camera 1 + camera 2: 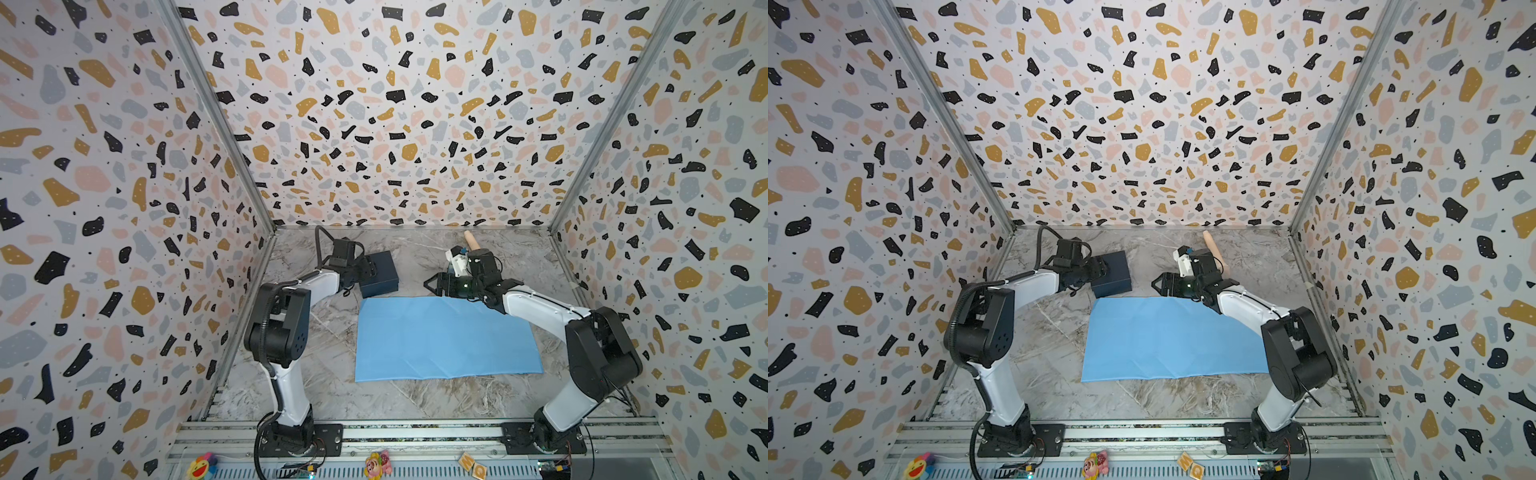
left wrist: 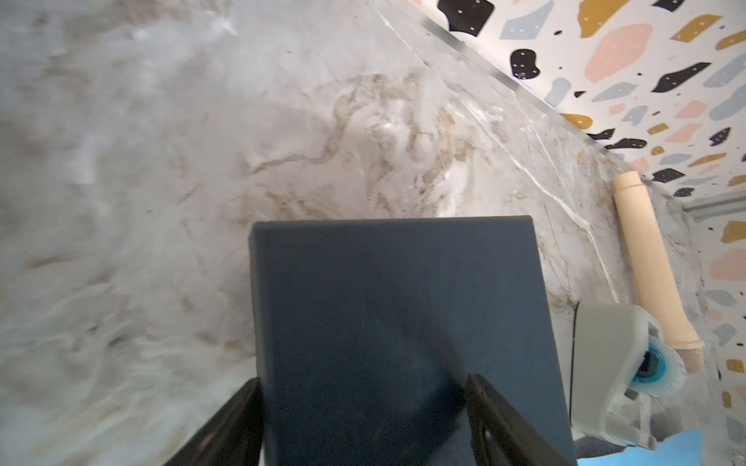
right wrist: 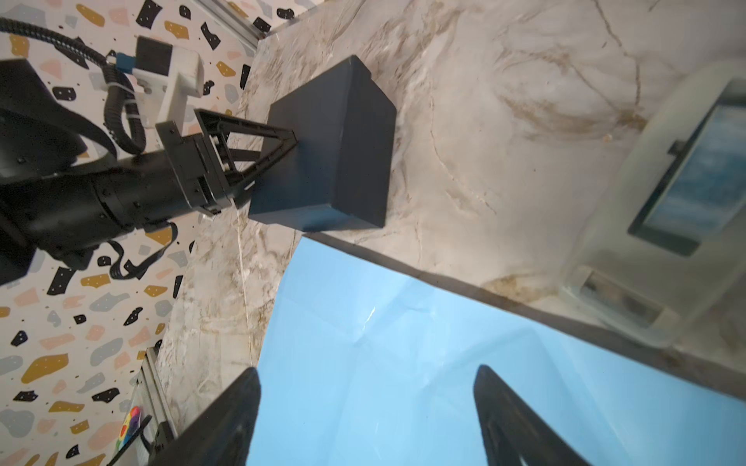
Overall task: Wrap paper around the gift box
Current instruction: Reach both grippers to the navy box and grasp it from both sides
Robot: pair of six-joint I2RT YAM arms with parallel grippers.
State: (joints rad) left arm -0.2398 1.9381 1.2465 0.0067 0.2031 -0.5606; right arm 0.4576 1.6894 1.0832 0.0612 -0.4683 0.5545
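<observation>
Stereo head: mounted high above silver aluminium front rail [image 1: 415, 434], tilted down toward back. Far. Takes in whole grey marble-patterned tabletop [image 1: 332, 395] and terrazzo-patterned walls [image 1: 395, 104]. Both top views near equal, offset sideways only.

Left wrist camera: very near, looks along dark navy matte cardboard gift box [image 2: 403, 322] toward back wall. Grey plastic tape dispenser [image 2: 605, 363] at frame edge.

Right wrist camera: near, low over large thin light-blue paper sheet [image 3: 403, 363], faces across table to black left arm [image 3: 101, 201].

Shared: box and sheet in all four views, dispenser in both wrist views.
</observation>
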